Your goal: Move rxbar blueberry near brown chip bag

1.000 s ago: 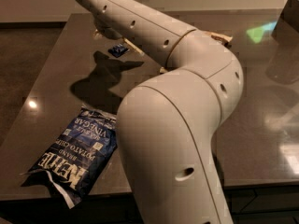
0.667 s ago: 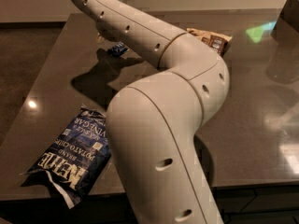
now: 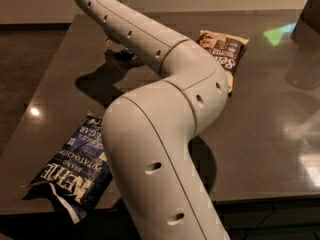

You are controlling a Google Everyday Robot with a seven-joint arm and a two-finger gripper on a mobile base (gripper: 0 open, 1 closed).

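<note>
The rxbar blueberry (image 3: 124,54) is a small dark blue wrapper lying on the dark table at the back left, mostly hidden behind my arm. My gripper (image 3: 110,37) sits just above and left of the bar, largely covered by the forearm. The brown chip bag (image 3: 226,52) lies flat at the back centre-right, its lower left corner hidden by my elbow. It is well to the right of the bar.
A large blue Kettle chip bag (image 3: 75,176) lies at the front left near the table's front edge (image 3: 265,198). My big white arm (image 3: 165,134) fills the middle of the view. A dark object (image 3: 307,21) stands at the back right.
My arm's elbow has swung left and down, uncovering most of the brown chip bag. The bar stays at the same spot by the gripper.
</note>
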